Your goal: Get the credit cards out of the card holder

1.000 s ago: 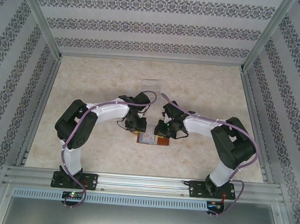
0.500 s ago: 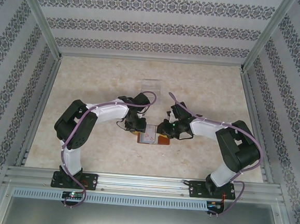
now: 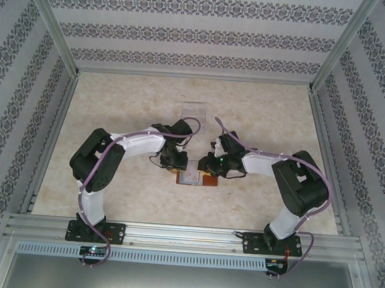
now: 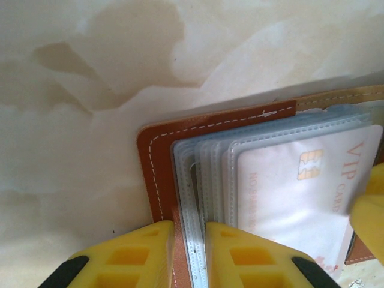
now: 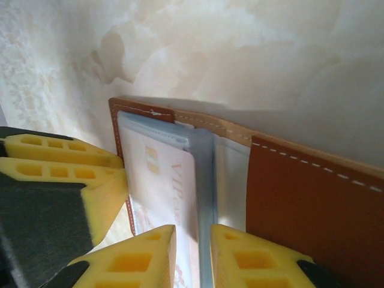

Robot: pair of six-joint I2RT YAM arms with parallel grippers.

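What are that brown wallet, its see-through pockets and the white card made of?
The card holder looks like smooth brown leather or an imitation: white stitching runs along its edge. Its pockets seem soft translucent plastic with ribbed welded seams. The credit card is probably stiff white plastic, printed with a chip and pink lettering.

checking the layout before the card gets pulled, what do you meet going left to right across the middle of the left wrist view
table → card holder leather edge → clear pockets → credit card → right arm's yellow finger
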